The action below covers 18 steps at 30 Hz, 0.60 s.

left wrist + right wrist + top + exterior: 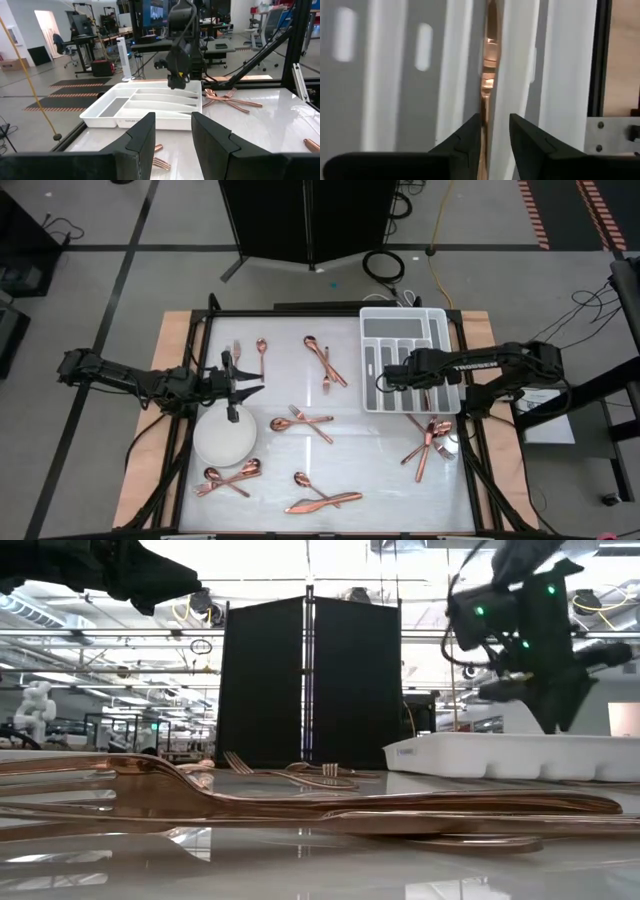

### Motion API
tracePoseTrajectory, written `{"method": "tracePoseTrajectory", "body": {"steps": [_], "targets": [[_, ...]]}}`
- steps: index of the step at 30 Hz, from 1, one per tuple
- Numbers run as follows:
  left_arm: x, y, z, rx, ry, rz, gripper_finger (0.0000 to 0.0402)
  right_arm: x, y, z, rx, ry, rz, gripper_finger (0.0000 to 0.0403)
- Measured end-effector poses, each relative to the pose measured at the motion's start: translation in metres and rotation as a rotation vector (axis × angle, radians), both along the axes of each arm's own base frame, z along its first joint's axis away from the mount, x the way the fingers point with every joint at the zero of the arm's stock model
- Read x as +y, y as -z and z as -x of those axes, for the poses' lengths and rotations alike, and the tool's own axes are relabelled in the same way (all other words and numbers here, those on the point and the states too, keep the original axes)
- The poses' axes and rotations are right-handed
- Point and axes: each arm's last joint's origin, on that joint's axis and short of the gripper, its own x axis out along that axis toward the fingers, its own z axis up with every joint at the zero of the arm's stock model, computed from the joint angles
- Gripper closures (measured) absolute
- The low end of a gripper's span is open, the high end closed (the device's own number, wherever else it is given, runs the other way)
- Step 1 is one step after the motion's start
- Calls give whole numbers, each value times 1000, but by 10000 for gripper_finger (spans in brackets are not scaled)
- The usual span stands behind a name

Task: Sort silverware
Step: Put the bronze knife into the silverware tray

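Observation:
Copper silverware lies scattered flat on the white table: a fork (237, 350) and a spoon (261, 346) at the far left, and clusters in the middle (303, 420), at the near edge (322, 499) and at the right (429, 440). The white compartmented tray (410, 330) stands at the far right. My right gripper (495, 130) hangs open just above it, pointing steeply down. Below its fingers one copper piece (490, 75) lies along a narrow compartment. My left gripper (172, 135) stays open and empty, level above the plate's far edge.
A round white plate (225, 438) sits at the near left, under my left gripper. More silverware lies at the near left (228, 478) and far middle (326, 360). A black metal frame (470, 450) borders the table. A dark panel (310, 680) stands behind the far edge.

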Motion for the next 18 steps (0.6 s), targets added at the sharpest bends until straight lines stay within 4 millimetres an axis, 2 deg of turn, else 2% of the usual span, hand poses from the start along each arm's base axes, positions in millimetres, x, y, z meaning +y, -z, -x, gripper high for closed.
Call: {"method": "tracePoseTrajectory", "body": {"steps": [4,8,13,18], "targets": [[0,0,0,0,0,0,274,3,-18,-13,-72,-40,-28,309],[0,0,0,5,0,-1,274,14,-37,-27,-157,-94,-52,309],[0,5,0,48,-2,22,274,44,-57,-41,-286,-168,-53,309],[0,-2,0,-34,-8,58,274,74,-60,-48,-421,-187,-70,309]]}}
